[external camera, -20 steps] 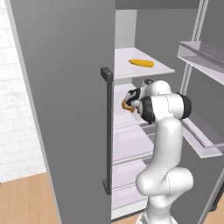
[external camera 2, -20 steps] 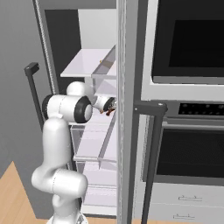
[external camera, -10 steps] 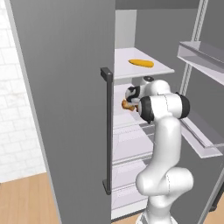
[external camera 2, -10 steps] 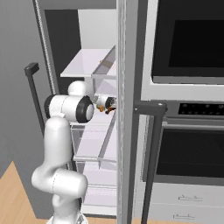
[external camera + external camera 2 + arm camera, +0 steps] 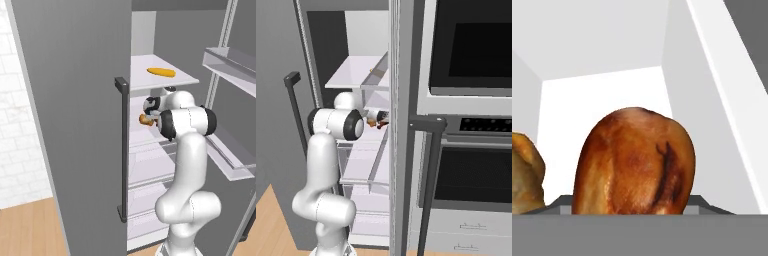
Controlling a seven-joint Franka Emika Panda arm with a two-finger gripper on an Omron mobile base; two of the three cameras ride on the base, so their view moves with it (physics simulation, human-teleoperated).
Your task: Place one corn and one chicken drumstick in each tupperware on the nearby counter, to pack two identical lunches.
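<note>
Chicken drumstick [image 5: 634,162] fills the centre of the hand view, on a white shelf inside the open fridge [image 5: 75,100], with a second drumstick [image 5: 524,172] at the left edge. At middle frame in the left base view, the white arm reaches into the fridge, its gripper [image 5: 148,119] at the browned meat; whether the jaws grip it cannot be told. One corn [image 5: 161,72] lies on the shelf above. A shallow pinch on the rounded drumstick could let it slip during withdrawal.
</note>
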